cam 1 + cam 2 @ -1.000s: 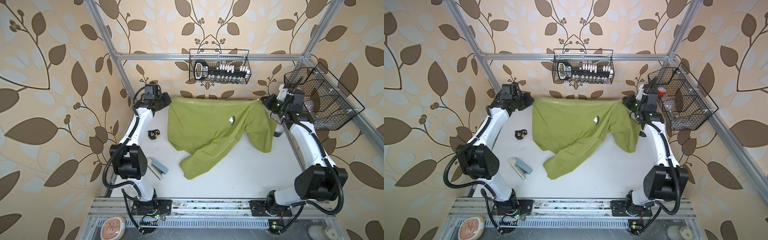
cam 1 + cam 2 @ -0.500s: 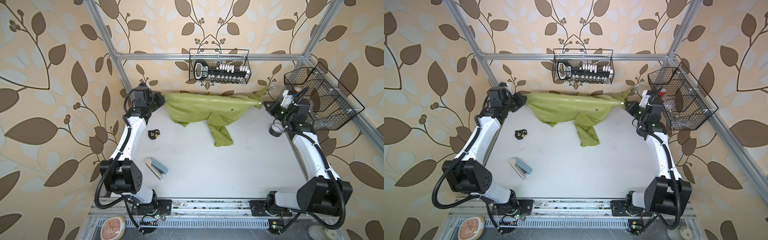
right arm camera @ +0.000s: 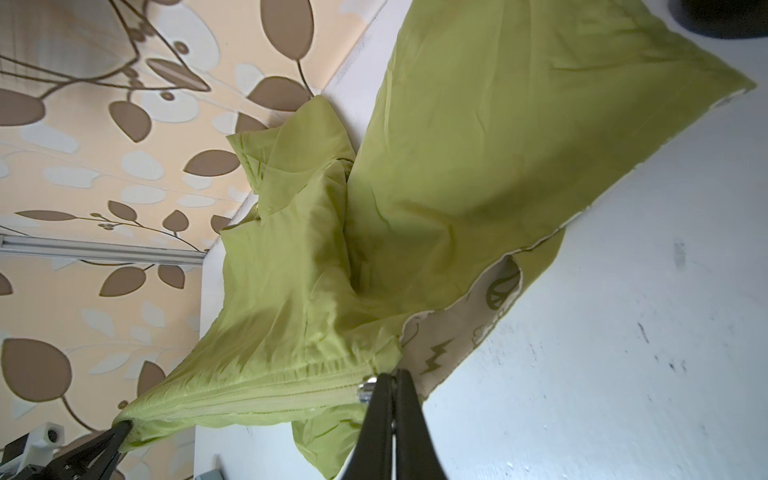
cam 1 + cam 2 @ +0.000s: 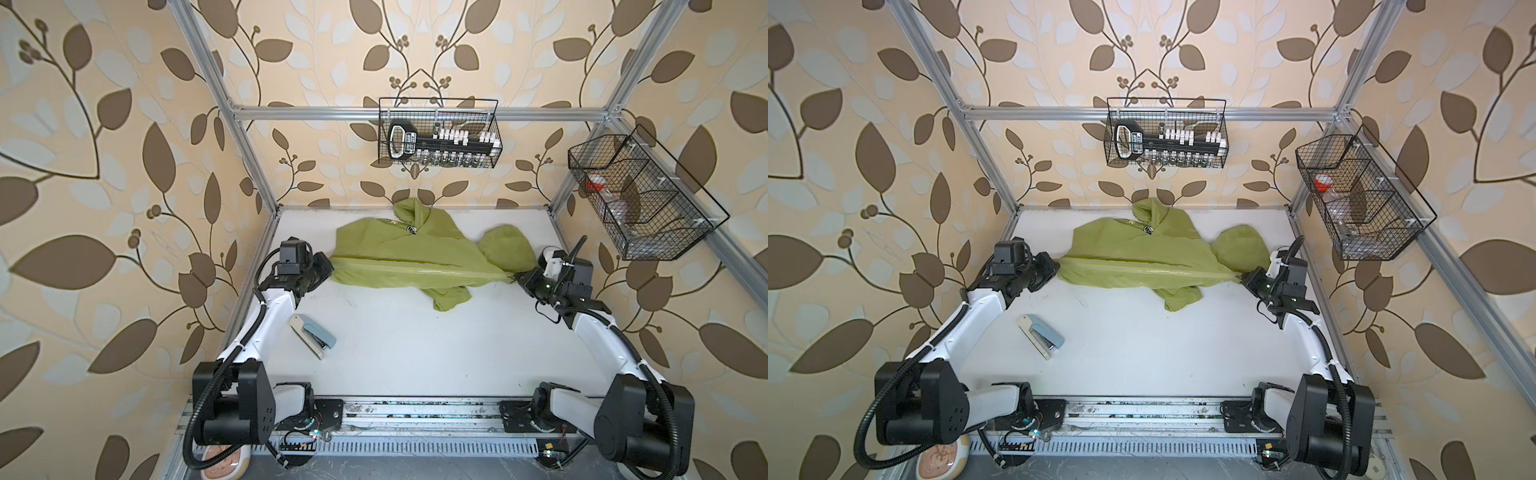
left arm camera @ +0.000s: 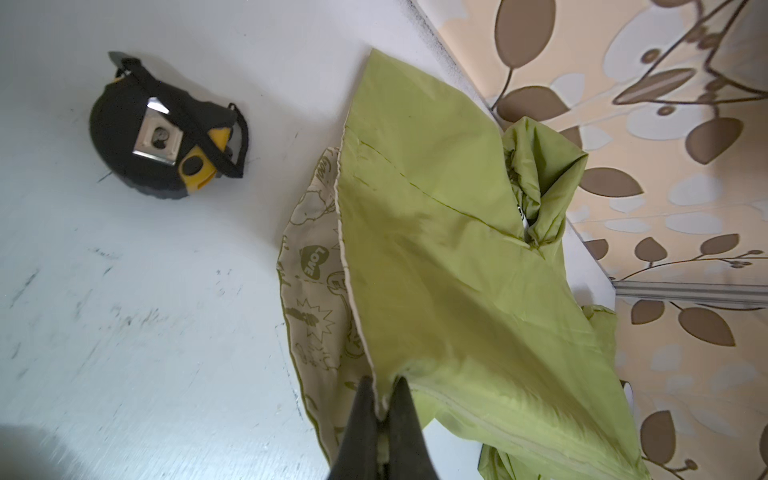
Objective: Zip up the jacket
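Left tool (image 4: 331, 266), right tool (image 4: 515, 275) clamp jacket (image 4: 415, 253) ends

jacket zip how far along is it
Done: the zip line stretched between the grippers looks closed. In hand: left gripper and right gripper both pinch the jacket, the right beside the metal slider. Left: printed lining shows past the slider, so a final stretch may be open; hard to tell.

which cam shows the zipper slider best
Right wrist view: the silver zipper slider sits close up, right against the shut right pincer on the jacket. In both top views it is too small to make out; the left wrist view shows only zipper tape.
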Robot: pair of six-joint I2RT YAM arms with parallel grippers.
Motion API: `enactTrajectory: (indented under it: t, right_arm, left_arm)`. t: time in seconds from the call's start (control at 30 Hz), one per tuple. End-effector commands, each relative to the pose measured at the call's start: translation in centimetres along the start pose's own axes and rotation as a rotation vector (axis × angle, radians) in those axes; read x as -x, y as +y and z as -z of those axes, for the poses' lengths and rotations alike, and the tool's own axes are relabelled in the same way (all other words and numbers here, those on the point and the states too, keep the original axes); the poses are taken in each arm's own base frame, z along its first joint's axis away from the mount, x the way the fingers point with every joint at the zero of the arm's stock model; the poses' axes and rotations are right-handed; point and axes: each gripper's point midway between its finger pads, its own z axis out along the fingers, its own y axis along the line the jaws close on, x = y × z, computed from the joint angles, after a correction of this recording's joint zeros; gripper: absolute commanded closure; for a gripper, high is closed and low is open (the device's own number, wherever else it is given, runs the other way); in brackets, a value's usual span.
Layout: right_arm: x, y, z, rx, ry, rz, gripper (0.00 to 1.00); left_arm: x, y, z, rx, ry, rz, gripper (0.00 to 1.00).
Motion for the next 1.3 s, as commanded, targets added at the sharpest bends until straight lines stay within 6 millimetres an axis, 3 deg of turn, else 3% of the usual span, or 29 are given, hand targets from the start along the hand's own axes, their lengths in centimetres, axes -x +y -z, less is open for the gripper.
enactTrajectory:
  t: [0.0, 0.23, 0.27, 0.4, 0.47, 0.57, 0.7, 0.8, 0.97, 1.03, 1.1, 1.13, 1.17, 1.27]
  right_arm:
    - [-2.0, -4.3, 0.0, -0.147, 0.015, -0.009, 1.00]
    - [-7.0, -8.0, -0.7, -0.220, 0.107, -0.052, 1.00]
    - [-7.2, -8.3, -0.7, -0.227, 0.111, -0.053, 1.00]
    - [-7.1, -8.8, -0.6, -0.269, 0.119, -0.051, 0.62]
    - [-6.3, -8.7, -0.2, -0.295, 0.109, -0.038, 0.47]
    - [-4.0, -8.5, 1.2, -0.357, 0.056, -0.013, 0.32]
    - [0.1, -6.7, 3.6, -0.373, -0.067, 0.030, 0.27]
    - [3.3, -3.1, 5.3, -0.332, -0.182, 0.091, 0.27]
    - [7.2, 5.6, 9.0, -0.299, -0.487, 0.355, 0.26]
    - [8.3, 8.3, 10.5, -0.284, -0.606, 0.456, 0.17]
    - [9.2, 9.5, 11.8, -0.256, -0.714, 0.485, 0.17]
    - [9.7, 9.3, 12.4, -0.250, -0.766, 0.467, 0.05]
    - [9.8, 9.0, 12.9, -0.243, -0.785, 0.448, 0.00]
    - [10.4, 7.9, 13.2, -0.242, -0.858, 0.440, 0.00]
  left_arm:
    - [0.8, 3.4, 0.0, 0.105, -0.092, 0.064, 1.00]
    - [-2.9, 6.7, -2.2, 0.146, -0.003, 0.135, 0.99]
    - [-3.3, 7.0, -2.4, 0.153, 0.011, 0.138, 0.93]
    - [-3.7, 7.7, -2.7, 0.174, 0.022, 0.155, 0.42]
    - [-3.1, 7.4, -2.0, 0.177, -0.005, 0.147, 0.02]
    - [-1.4, 6.0, -0.1, 0.166, -0.059, 0.110, 0.01]
    - [1.7, 1.9, 3.3, 0.068, -0.161, 0.009, 0.01]
    - [4.7, -2.1, 6.1, -0.047, -0.276, -0.102, 0.01]
    - [10.2, -8.8, 11.6, -0.262, -0.601, -0.297, 0.01]
    - [11.6, -10.8, 13.2, -0.264, -0.671, -0.442, 0.01]
    - [13.7, -10.4, 13.9, -0.176, -0.723, -0.404, 0.01]
    - [14.8, -9.8, 13.9, -0.121, -0.748, -0.361, 0.01]
    - [15.5, -9.3, 14.0, -0.074, -0.765, -0.355, 0.01]
    - [14.6, -7.7, 11.5, 0.017, -0.701, -0.481, 0.01]
